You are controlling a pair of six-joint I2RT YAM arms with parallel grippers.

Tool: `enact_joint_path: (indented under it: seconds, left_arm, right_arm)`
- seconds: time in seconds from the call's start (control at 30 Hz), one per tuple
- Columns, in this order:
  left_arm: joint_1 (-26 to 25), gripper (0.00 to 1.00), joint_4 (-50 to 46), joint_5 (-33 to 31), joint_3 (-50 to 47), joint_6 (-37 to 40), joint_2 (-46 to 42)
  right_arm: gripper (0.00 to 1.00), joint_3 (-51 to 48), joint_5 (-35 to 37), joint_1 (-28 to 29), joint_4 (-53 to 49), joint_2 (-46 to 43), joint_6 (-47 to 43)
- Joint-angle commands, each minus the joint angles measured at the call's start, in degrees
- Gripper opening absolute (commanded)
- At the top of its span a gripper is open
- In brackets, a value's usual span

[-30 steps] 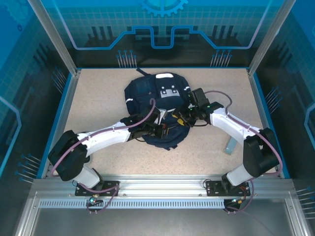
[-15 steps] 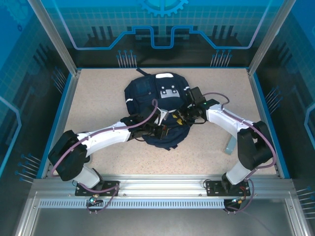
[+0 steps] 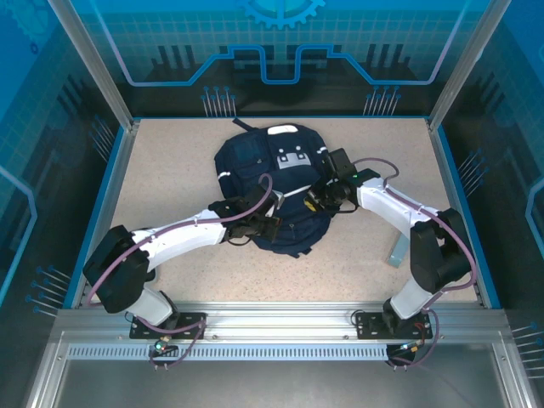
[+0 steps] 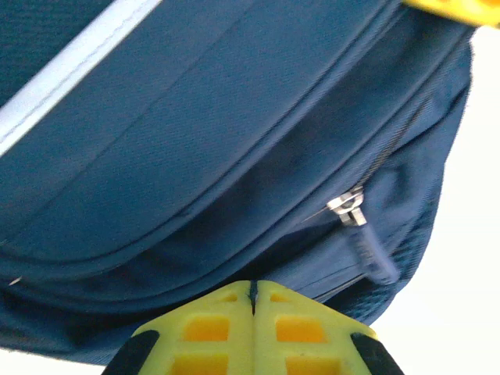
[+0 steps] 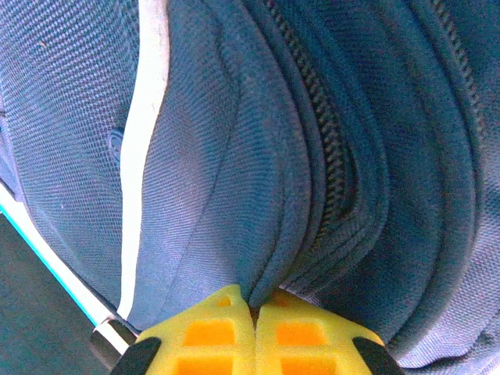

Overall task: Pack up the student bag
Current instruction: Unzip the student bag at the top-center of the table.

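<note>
The student bag (image 3: 270, 170), navy with white stripes and a white patch at its far end, lies in the middle of the table. My left gripper (image 3: 270, 228) is at its near edge. In the left wrist view its yellow fingertips (image 4: 254, 286) are shut and empty, just above the dark fabric, with a metal zipper pull (image 4: 348, 209) lying free just beyond. My right gripper (image 3: 313, 200) is at the bag's right side. Its fingertips (image 5: 254, 297) are shut on a fold of blue fabric beside a closed zipper track (image 5: 328, 156).
A small grey-blue object (image 3: 397, 252) stands on the table at the near right, close to my right arm's elbow. Metal frame posts (image 3: 93, 64) and blue walls ring the speckled table (image 3: 170, 161).
The left gripper has drawn back to the left and the right gripper has shifted slightly. The gap in the bag between them, open before, has closed up.
</note>
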Motion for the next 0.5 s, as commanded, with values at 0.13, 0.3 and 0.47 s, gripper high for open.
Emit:
enact_joint_path:
  seconds: [0.13, 0.3, 0.47]
  left_arm:
    - [0.8, 0.17, -1.1, 3.5, -1.2, -4.0, -3.4]
    - [-0.1, 0.5, 6.9, 13.4, -1.5, -13.6, -2.4]
    - [-4.2, 0.53, 1.3, 5.6, 5.3, -16.8, 3.7]
  right_arm:
    - [0.02, 1.1, 0.0, -0.9, 0.3, -1.4, -1.7]
    - [0.02, 1.1, -0.9, -0.8, 0.8, -1.7, -1.9]
    - [0.02, 1.2, -1.1, -0.7, 0.8, -2.4, -1.8]
